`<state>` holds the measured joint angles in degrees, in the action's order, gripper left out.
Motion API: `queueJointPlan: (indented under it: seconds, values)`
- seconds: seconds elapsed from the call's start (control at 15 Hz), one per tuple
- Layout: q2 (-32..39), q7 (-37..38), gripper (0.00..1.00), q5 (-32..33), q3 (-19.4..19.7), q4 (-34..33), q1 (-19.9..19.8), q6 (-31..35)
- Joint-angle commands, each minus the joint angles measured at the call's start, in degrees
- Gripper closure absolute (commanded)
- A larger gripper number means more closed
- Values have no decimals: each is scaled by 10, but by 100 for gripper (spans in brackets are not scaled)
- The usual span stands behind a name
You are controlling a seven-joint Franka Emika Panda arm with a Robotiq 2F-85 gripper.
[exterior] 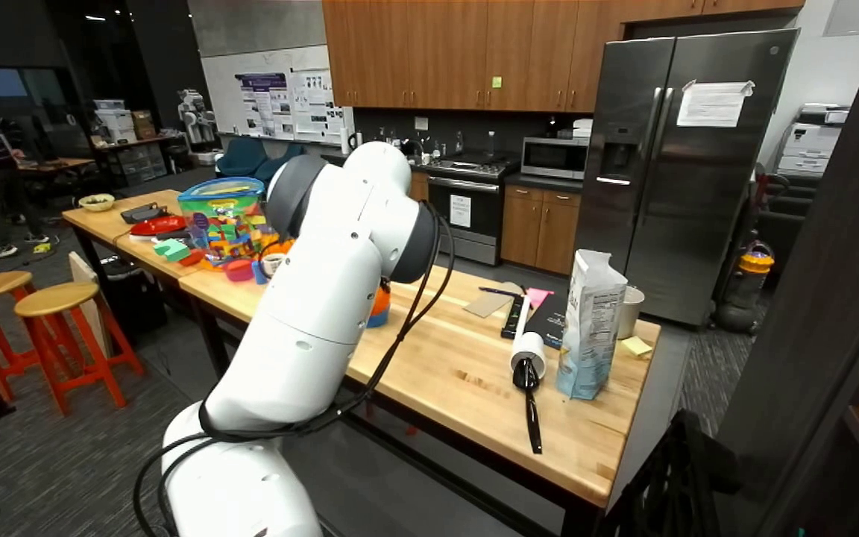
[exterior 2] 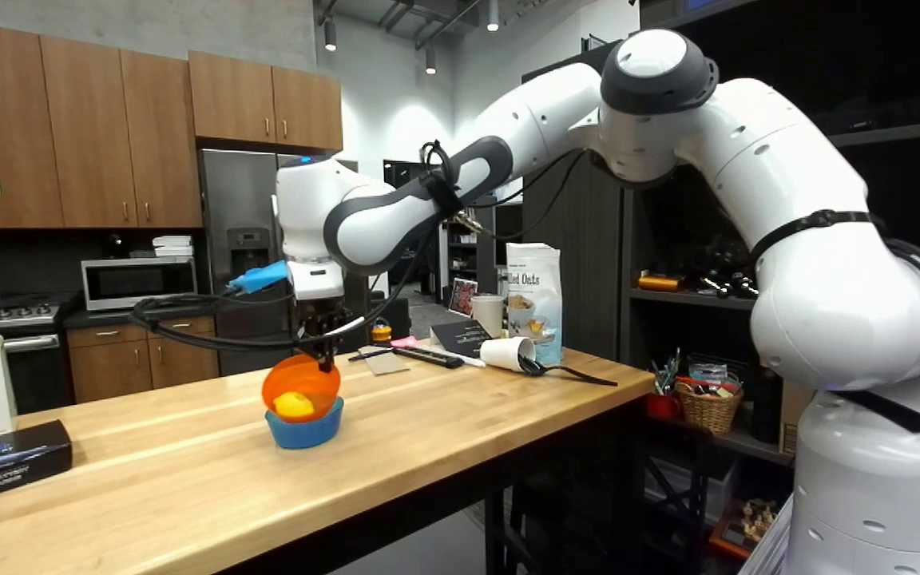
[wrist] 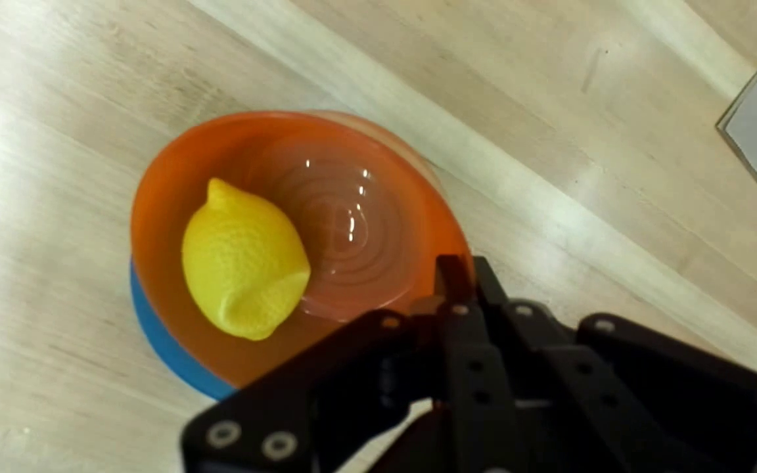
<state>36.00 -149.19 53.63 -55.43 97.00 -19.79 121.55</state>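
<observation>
One orange bowl (wrist: 352, 217) hangs tilted over a blue bowl (wrist: 171, 348), with a yellow lemon (wrist: 244, 263) lying inside it, off to one side. The gripper (wrist: 474, 263) pinches the orange bowl's rim between its jaws — one jaw inside the wall, one outside. Whether the orange bowl's lower part touches the blue bowl cannot be told. In an exterior view, a flat piece of cardboard (exterior 2: 386, 362) lies to the right of the orange bowl on the wooden table (exterior 2: 188, 479). Farther right of the orange bowl come a black remote (exterior 2: 432, 357), a white cup (exterior 2: 500, 351) on its side with a black utensil (exterior 2: 576, 373) at its mouth, and an upright bag of oats (exterior 2: 536, 303) — well apart from the orange bowl. To the orange bowl's left lies a black box (exterior 2: 13, 463). In an exterior view, a clear container of coloured blocks (exterior: 213, 205) stands left of the orange bowl.
</observation>
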Motion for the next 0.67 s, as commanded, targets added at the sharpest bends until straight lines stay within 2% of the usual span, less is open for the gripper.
queueJointPlan:
  seconds: [0.0,0.4,0.6]
  values:
    - [-10,0,99,12,-53,-1,-53,2]
    - [-19,0,99,26,-119,-22,-82,-42]
    - [-37,0,99,41,-132,-22,-78,-67]
